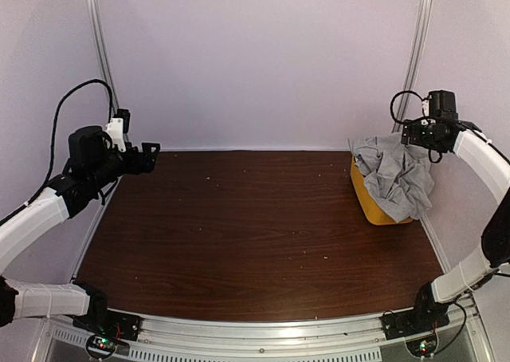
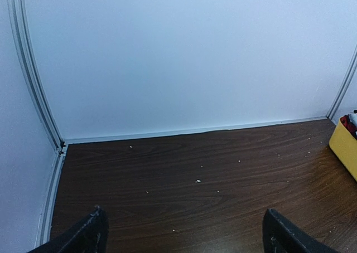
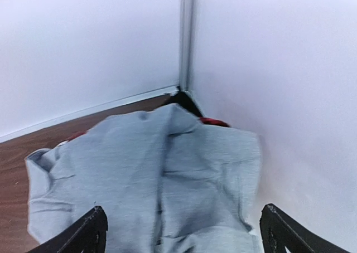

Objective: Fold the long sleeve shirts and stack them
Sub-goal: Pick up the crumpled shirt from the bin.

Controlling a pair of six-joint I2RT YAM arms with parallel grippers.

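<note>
A light-grey long sleeve shirt (image 1: pixel 394 175) lies crumpled over the yellow tub (image 1: pixel 368 205) at the back right, hanging down its side. In the right wrist view the grey shirt (image 3: pixel 167 175) fills the lower middle of the frame, and a strip of red plaid shirt (image 3: pixel 215 121) peeks out behind it. My right gripper (image 1: pixel 408 134) hovers just above the grey shirt, and its jaws (image 3: pixel 183 211) are spread wide and open, pinching no cloth. My left gripper (image 1: pixel 151 151) is raised at the far left, open (image 2: pixel 184 212) with only bare table under it.
The dark wood table (image 1: pixel 239 226) is enclosed by white walls at the back and sides, with metal rails in the corners. In the left wrist view the yellow tub (image 2: pixel 343 147) shows at the right edge with a bit of red cloth (image 2: pixel 350 122) in it.
</note>
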